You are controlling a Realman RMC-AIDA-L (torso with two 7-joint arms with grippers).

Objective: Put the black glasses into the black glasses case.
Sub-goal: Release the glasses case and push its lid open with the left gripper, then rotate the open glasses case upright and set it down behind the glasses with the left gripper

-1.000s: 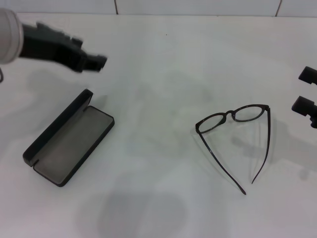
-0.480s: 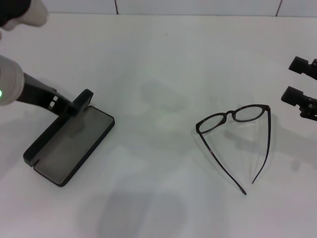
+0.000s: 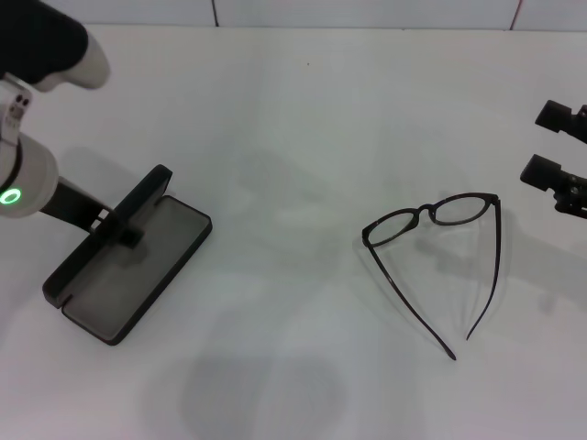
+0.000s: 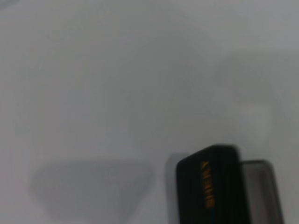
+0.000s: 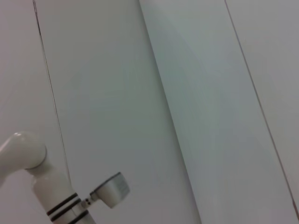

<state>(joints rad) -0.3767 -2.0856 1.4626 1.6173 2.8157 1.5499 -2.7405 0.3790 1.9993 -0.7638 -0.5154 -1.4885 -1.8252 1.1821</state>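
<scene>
The black glasses lie on the white table right of centre, temple arms unfolded and pointing toward me. The black glasses case lies open at the left, its lid standing up along the far-left side and its grey lining showing. My left gripper is down at the raised lid, touching its middle. The left wrist view shows the lid's outside with orange lettering and a strip of lining. My right gripper is open and empty at the right edge, beyond and to the right of the glasses.
The white table has a tiled wall seam along its back edge. The right wrist view shows only wall panels and a white arm joint.
My left arm has swung down from above and behind the case to its raised lid. My right gripper shifted slightly inward, then held still. Glasses and case have not moved.
</scene>
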